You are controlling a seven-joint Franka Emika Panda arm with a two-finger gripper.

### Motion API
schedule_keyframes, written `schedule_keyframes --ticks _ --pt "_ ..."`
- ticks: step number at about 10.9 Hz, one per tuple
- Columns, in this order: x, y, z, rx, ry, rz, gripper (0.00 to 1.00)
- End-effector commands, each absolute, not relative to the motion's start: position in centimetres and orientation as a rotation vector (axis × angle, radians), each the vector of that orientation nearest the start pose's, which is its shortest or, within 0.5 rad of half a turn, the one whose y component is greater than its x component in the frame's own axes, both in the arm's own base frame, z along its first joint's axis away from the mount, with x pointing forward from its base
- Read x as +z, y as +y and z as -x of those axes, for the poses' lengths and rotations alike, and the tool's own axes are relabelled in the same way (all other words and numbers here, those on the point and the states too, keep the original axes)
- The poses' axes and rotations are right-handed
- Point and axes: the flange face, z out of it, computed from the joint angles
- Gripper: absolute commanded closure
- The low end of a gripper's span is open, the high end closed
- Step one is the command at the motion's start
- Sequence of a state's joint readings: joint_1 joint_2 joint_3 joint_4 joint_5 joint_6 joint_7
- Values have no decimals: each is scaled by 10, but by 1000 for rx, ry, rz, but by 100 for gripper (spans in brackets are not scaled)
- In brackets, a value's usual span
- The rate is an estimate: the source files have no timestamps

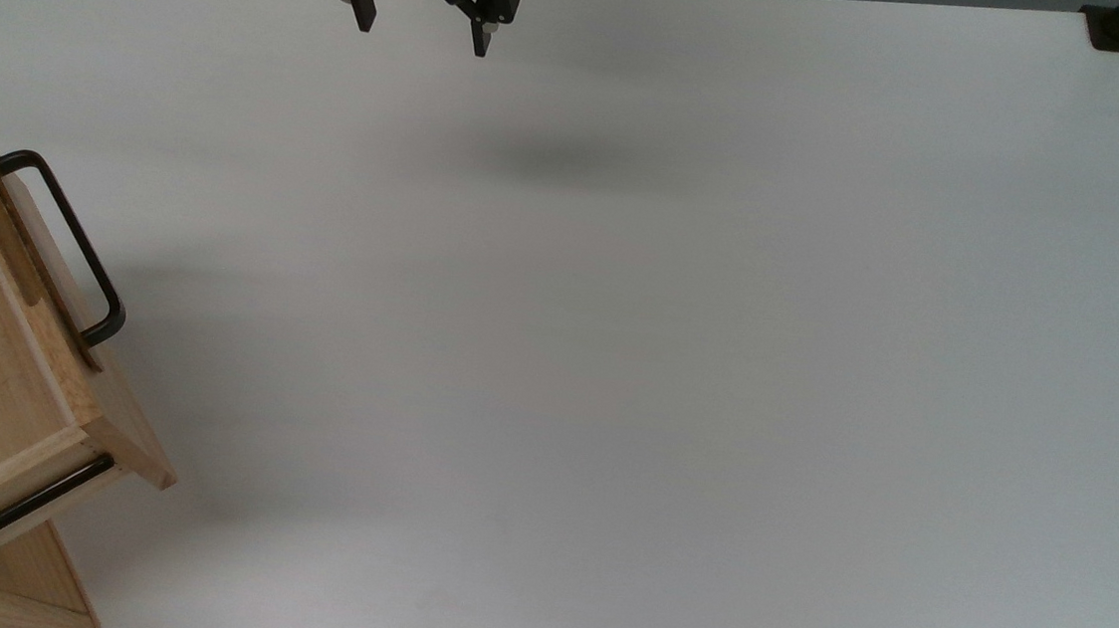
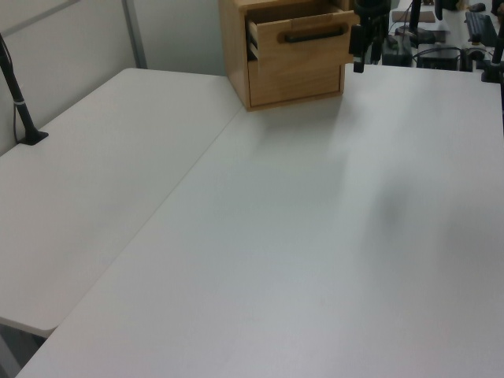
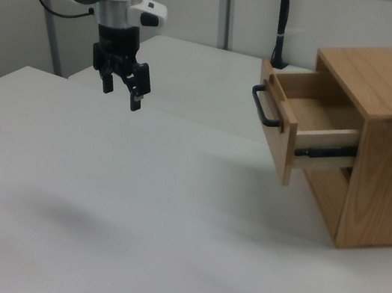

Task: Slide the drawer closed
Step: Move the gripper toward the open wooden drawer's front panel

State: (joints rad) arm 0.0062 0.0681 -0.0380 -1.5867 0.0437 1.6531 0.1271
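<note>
At the worktop [image 1: 616,358] edge on the top view's left, the drawer [image 3: 302,123] stands pulled partway out of its cabinet [image 3: 385,149], black handle [image 1: 66,245] facing the open surface and side rail [image 3: 324,152] exposed. Well apart from it, near the far edge in the top view, the gripper [image 1: 422,32] hangs above the surface, released, its 2 fingers spread and holding nothing. My worry is the approach: a push landing off-centre or on the handle's end could skew the drawer on its rail and jam it, or shove the unfixed-looking cabinet along the worktop instead of sliding the drawer in.
</note>
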Motion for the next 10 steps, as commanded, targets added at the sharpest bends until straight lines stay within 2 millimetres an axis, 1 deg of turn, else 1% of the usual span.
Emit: schedule_keyframes --ticks 1,5,6,7,8,9,10 --pt "599 -26 -570 2 269 3090 0" --pt "600 -27 -569 0 303 3084 0" --pt "600 -27 -570 1 315 3081 5" --pt "600 -28 -570 -6 317 3079 23" --pt "598 -28 -572 -2 317 3077 46" --pt "595 -27 -573 4 327 3073 64" --pt "596 -27 -576 -12 437 3058 78"
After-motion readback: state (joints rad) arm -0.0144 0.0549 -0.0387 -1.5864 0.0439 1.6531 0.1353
